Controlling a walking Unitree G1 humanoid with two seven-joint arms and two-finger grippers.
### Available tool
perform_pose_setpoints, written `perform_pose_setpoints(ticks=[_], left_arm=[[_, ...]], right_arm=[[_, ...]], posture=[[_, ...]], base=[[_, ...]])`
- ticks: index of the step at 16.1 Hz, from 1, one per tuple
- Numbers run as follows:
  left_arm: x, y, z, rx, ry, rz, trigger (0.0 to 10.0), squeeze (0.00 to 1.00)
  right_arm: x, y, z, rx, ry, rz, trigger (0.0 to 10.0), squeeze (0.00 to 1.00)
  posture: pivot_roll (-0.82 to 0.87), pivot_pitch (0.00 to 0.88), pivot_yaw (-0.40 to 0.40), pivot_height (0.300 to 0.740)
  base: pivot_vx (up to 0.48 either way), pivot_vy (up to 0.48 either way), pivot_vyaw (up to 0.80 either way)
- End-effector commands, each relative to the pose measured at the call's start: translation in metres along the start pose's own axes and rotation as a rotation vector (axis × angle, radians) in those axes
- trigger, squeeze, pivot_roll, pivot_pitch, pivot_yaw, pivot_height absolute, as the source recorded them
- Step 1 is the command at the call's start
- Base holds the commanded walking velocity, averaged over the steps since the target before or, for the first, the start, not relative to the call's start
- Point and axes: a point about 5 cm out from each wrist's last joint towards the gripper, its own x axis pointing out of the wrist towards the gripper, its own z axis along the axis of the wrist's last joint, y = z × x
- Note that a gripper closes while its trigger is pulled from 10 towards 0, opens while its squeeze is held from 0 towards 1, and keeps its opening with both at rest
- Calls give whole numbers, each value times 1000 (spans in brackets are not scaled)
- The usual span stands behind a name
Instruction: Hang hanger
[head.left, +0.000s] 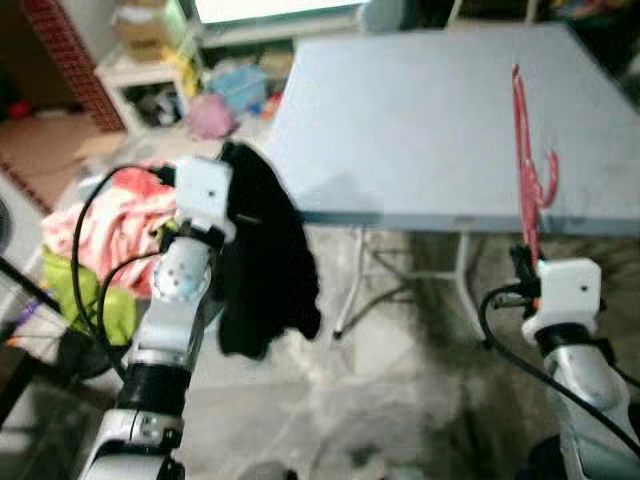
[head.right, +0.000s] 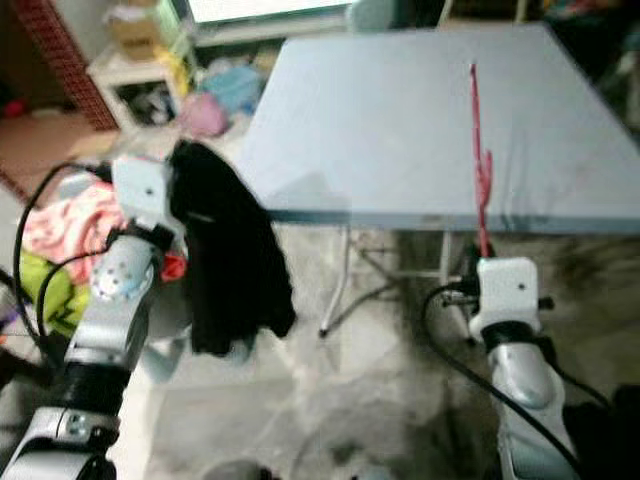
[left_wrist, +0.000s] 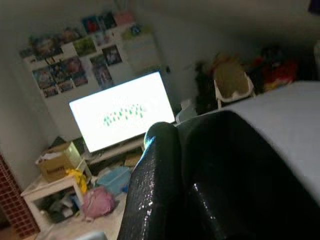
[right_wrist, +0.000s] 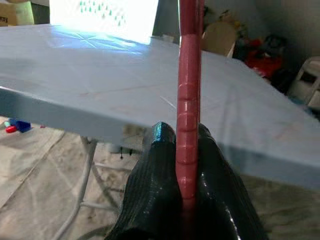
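Note:
A red plastic hanger (head.left: 524, 150) stands upright in front of the table edge, its hook pointing right. My right gripper (right_wrist: 184, 141) is shut on its lower bar, and the black fingers (right_wrist: 155, 170) press it from both sides. At upper left my left gripper (left_wrist: 172, 140) is raised beside the table corner. It is shut on a black garment (head.left: 262, 265), which drapes over the fingers and hangs down toward the floor. The garment hides the left fingertips in the eye views.
A grey-blue folding table (head.left: 420, 110) with metal legs (head.left: 352, 285) spans the middle. A basket (head.left: 95, 295) with pink and green laundry (head.left: 115, 215) sits at the left. Beyond are a lit TV (left_wrist: 120, 115), a white low shelf (head.left: 140, 75) and toys. Grey floor lies below.

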Motion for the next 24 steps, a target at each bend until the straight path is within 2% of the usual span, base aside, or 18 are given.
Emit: perform_pose_setpoints(ticks=[1,7,11,24], left_arm=[[0,12,3,16,-7,25,0,0],[3,11,5,7,-11,20,0,0],[6,12,8,1,-19,23,0,0],[9,16,9,7,-19,21,0,0]], right_arm=[[3,7,8,21,-36,26,10000,0],[5,7,10,21,-43,28,10000,0],[6,9,11,23,-50,38,10000,0],[1,20,10,36,-48,81,10000,0]], posture=[[-83,35,92,740],[-85,33,90,740],[-84,32,89,740],[-82,41,90,740]], base=[[289,0,0],[324,0,0],[410,0,-636],[473,0,0]])
